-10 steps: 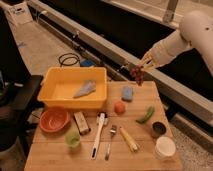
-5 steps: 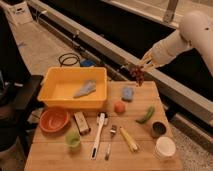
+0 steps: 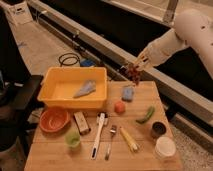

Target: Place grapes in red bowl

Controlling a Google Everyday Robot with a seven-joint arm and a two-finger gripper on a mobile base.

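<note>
One cluster of grapes (image 3: 134,75) hangs pinched in the jaws of the gripper (image 3: 133,66), upper right of centre. It is held clear above the table's (image 3: 55,159) far edge, apparently for carrying to the empty red bowl (image 3: 54,120) at lower left, below the yellow tub (image 3: 70,102).

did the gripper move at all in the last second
Yes. The gripper, holding the grapes, has shifted a little over the table's far edge, just beyond the blue sponge.
</note>
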